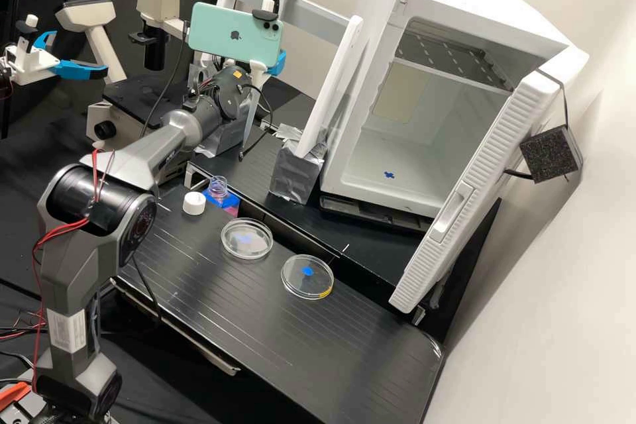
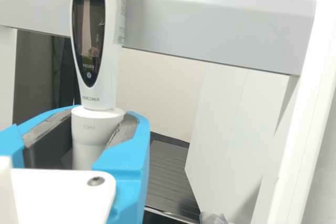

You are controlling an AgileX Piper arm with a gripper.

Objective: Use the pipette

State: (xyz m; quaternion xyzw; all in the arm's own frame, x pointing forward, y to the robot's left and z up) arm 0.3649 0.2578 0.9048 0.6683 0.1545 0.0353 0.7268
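The gripper [image 1: 275, 65] of a dark grey robot arm is clamped on a white pipette [image 2: 97, 90] at a black laboratory bench [image 1: 218, 308], its two blue fingers [image 2: 126, 158] closed around the pale collar below the handle. The pipette stands nearly upright between them, its dark display [image 2: 89, 35] exposed, in front of the grey crossbar [image 2: 220, 27] of a white-legged rack. In the high view, the gripper is at upper centre, just beside a mint-green phone [image 1: 232, 36].

Near the centre of the frame, two clear round dishes sit apart on the bench: one [image 1: 246, 254] marked with a pale blue patch, the other [image 1: 291, 278], lower and farther right, with a deeper blue spot and yellow at its rim. Above and to their left, a white cap [image 1: 194, 203] rests beside an open clear bottle [image 1: 217, 189]. A white cabinet [image 1: 358, 119] fills much of the upper right, its door [image 1: 457, 205] ajar and a shelf [image 1: 457, 66] inside. A microscope [image 1: 89, 13] stands at upper left.
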